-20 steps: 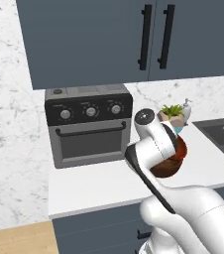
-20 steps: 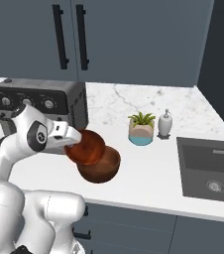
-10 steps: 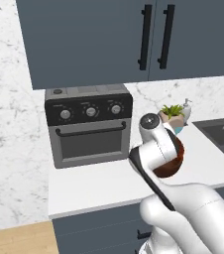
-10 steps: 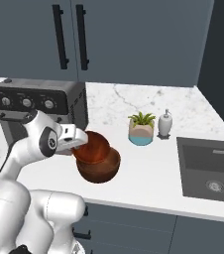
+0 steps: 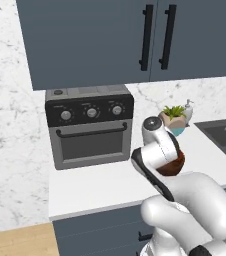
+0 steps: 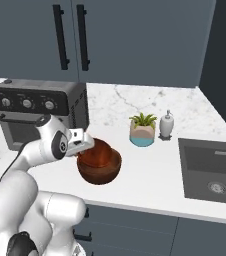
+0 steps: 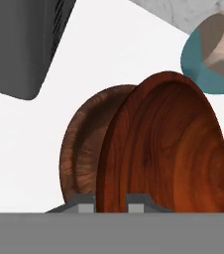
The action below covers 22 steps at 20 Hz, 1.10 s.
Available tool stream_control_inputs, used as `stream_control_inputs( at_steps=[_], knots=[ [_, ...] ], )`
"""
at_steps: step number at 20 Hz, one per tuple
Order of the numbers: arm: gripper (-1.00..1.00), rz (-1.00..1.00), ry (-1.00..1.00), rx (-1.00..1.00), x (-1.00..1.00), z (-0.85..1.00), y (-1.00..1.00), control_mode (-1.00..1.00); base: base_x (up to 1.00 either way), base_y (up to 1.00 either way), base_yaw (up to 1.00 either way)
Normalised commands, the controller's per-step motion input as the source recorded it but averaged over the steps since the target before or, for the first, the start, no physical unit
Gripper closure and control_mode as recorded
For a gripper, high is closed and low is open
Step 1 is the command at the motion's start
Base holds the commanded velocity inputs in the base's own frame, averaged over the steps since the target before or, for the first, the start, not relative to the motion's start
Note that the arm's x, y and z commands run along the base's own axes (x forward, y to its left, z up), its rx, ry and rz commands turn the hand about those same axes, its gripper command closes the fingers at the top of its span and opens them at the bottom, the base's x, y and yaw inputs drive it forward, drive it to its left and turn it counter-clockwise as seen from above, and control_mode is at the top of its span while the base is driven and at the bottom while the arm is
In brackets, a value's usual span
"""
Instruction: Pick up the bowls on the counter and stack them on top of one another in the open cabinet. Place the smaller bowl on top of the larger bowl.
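Hand (image 6: pixel 87 146) pinches rim of smaller bowl, directly over larger bowl

The shallow round reddish-brown smaller bowl (image 7: pixel 168 149) is tilted on edge, its rim between the two fingertips (image 7: pixel 84 202); the deep dark brown wood-look larger bowl (image 6: pixel 101 169) sits just beneath it on the white counter (image 6: pixel 150 170); the slate-blue wall cabinet (image 6: pixel 135 40) hangs above, doors apparently closed

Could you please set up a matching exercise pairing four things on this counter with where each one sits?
Things:
1. smaller bowl
2. larger bowl
3. plant pot
4. toaster oven

Places:
A. far left, against the wall
B. beside the soap dispenser
C. clamped in the gripper
D. on the counter, under the held bowl

Pairs: 1-C, 2-D, 3-B, 4-A
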Motion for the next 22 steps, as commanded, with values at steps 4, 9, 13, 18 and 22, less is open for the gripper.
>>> stream_control_inputs(
  at_steps=[4,9,13,18,22],
  knots=[
    [1.00,0.09,0.06,0.00,0.15,-0.39,-0.17,-1.00,0.00,0.00,0.00],
    [1.00,0.08,0.05,0.00,0.17,-0.27,-0.15,-1.00,0.00,0.00,0.00],
    [1.00,0.00,0.00,-0.01,0.21,-0.23,-0.04,-1.00,0.00,0.00,0.00],
    [1.00,0.00,0.00,-0.02,0.20,-0.23,-0.02,-1.00,0.00,0.00,0.00],
    [1.00,0.00,0.00,0.00,0.16,-0.13,0.00,-1.00,0.00,0.00,0.00]
  ],
)
